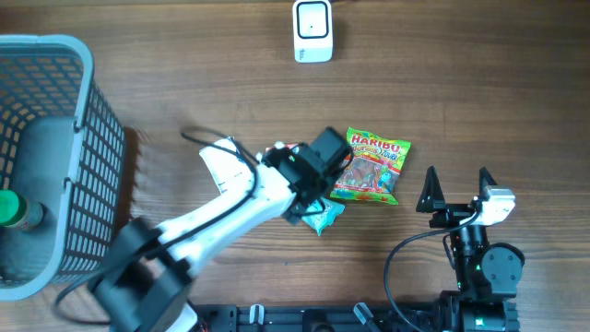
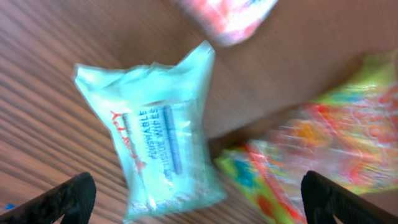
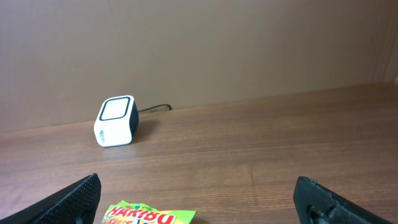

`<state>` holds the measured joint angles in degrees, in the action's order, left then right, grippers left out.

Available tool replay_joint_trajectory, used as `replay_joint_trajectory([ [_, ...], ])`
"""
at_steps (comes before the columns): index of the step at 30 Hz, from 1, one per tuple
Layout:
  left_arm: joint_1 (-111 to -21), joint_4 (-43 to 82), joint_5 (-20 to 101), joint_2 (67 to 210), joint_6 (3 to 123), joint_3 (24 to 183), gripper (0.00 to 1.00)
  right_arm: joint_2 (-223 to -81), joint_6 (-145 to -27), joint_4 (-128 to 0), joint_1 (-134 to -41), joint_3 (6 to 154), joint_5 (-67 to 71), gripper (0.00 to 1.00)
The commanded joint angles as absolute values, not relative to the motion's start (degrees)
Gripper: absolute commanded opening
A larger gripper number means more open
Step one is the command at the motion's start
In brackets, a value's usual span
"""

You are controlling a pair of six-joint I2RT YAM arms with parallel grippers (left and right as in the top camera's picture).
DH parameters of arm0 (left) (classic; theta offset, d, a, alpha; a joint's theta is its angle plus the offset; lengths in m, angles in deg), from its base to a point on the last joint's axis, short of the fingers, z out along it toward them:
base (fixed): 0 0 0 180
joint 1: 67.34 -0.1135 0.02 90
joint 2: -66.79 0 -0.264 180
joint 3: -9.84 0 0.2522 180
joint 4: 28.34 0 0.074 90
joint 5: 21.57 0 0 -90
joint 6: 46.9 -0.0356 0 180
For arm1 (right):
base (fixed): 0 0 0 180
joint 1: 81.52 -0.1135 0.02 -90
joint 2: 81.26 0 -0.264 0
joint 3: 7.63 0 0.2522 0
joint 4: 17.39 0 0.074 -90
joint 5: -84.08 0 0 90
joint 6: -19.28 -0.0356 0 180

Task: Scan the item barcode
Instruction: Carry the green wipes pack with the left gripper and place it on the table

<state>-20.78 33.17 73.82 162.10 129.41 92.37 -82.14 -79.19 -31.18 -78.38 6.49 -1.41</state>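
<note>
A teal pack of flushable wipes (image 2: 158,124) lies flat on the wooden table, just beyond my left gripper (image 2: 199,202), whose jaws stand wide open with nothing between them. From overhead the same pack (image 1: 324,215) pokes out from under the left gripper (image 1: 318,184). A green Haribo sweets bag (image 1: 371,164) lies beside it to the right, blurred in the left wrist view (image 2: 323,149). The white barcode scanner (image 1: 312,30) stands at the far edge, also seen as the scanner (image 3: 116,121). My right gripper (image 1: 456,189) is open and empty at the near right, to the right of the Haribo bag (image 3: 149,216).
A grey wire basket (image 1: 88,138) stands at the left with a green-capped bottle (image 1: 11,210) inside. A white packet (image 1: 219,162) lies under the left arm, and a red-and-white packet (image 2: 227,18) beyond the wipes.
</note>
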Motion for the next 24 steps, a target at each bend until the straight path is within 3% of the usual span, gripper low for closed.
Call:
replay_joint_trajectory([
  [1, -21.9, 42.6, 91.2, 153.8, 119.3, 104.4, 1.00, -81.8, -78.6, -31.0, -78.6, 6.4, -0.9, 1.00],
  [4, -24.8, 53.5, 102.8, 148.4, 114.4, 114.4, 1.00, -81.8, -78.6, -31.0, -78.6, 6.4, -0.9, 1.00],
  [10, -31.4, 54.3, 116.4, 135.7, 94.9, 118.9, 1.00, -81.8, -78.6, -31.0, -78.6, 6.4, -0.9, 1.00],
  [14, -40.4, 57.1, 125.8, 129.3, 98.4, 118.9, 1.00, -81.8, -78.6, -31.0, -78.6, 6.4, -0.9, 1.00],
  [17, -53.5, 57.1, 124.2, 126.0, 99.5, 118.9, 1.00, -81.8, -78.6, -31.0, -78.6, 6.4, -0.9, 1.00],
  [24, -88.0, 60.8, 107.3, 129.7, 103.2, 118.3, 1.00, -81.8, -78.6, -31.0, -78.6, 6.4, -0.9, 1.00],
])
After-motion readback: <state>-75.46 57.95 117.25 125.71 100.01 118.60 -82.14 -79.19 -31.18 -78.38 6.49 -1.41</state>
